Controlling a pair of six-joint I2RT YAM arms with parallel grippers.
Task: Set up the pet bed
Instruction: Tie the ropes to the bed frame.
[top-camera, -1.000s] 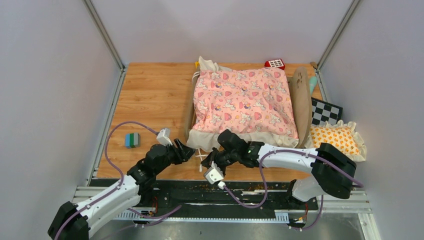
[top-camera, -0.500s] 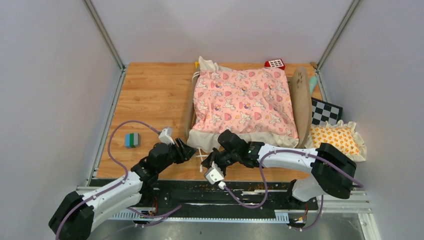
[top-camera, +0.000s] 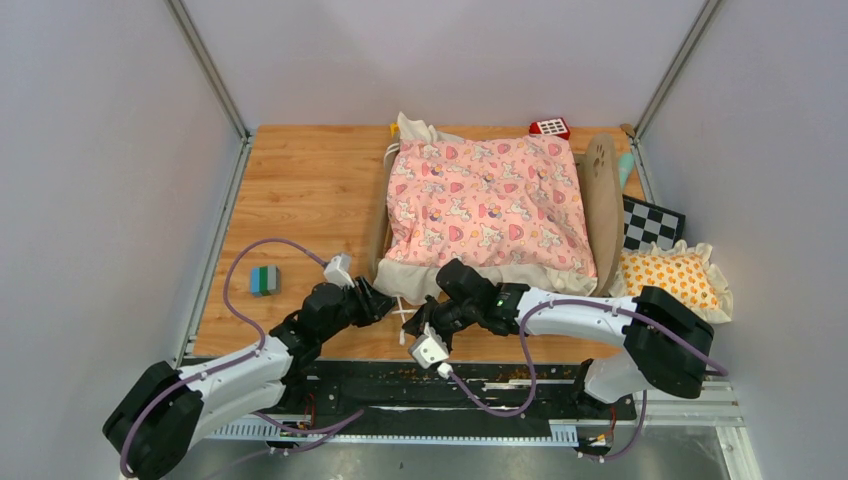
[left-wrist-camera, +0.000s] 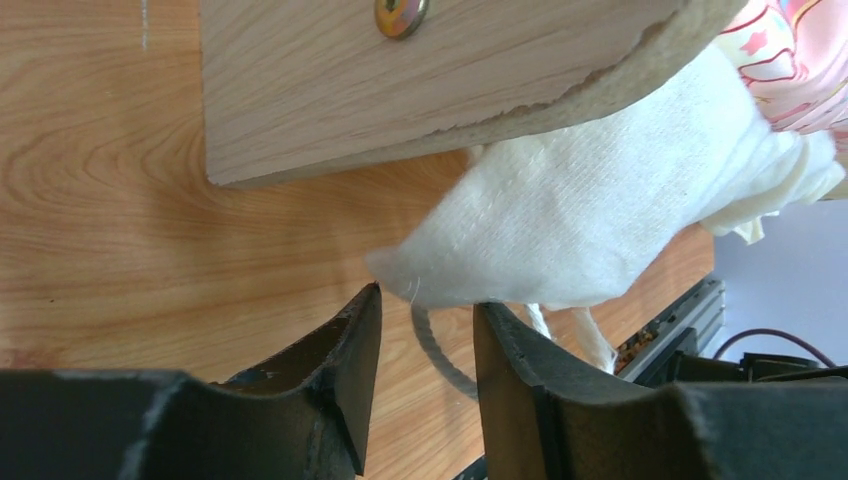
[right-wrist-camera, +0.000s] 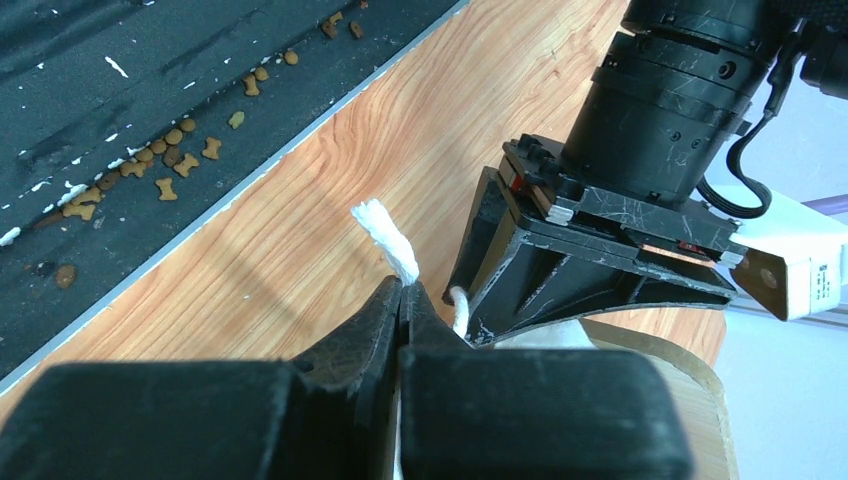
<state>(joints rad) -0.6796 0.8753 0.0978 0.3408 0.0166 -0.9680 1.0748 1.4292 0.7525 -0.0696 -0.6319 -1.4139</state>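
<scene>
The pet bed's light-wood frame (top-camera: 604, 200) lies across the table's middle, with the pink unicorn quilt (top-camera: 485, 200) spread over it. The mattress is hidden under the quilt. My left gripper (top-camera: 383, 303) is at the bed's near left corner. Its jaws (left-wrist-camera: 428, 305) stand apart, and the quilt's cream corner (left-wrist-camera: 580, 230) hangs just past the fingertips below the frame board (left-wrist-camera: 400, 90), unclamped. My right gripper (top-camera: 412, 325) is shut on a white tie string (right-wrist-camera: 385, 228), whose frayed end pokes out past its tips (right-wrist-camera: 403, 285). The left arm's fingers (right-wrist-camera: 560, 280) are close beside it.
An orange-patterned pillow (top-camera: 672, 278) and a checkered board (top-camera: 650, 225) lie right of the bed, and a red toy (top-camera: 549, 127) sits behind it. A grey-green block (top-camera: 264, 280) is at the left. Kibble (right-wrist-camera: 190, 160) is scattered on the black rail past the table's front edge.
My left arm has crept right toward the bed's corner and its jaws have narrowed. The right arm and the string have not moved.
</scene>
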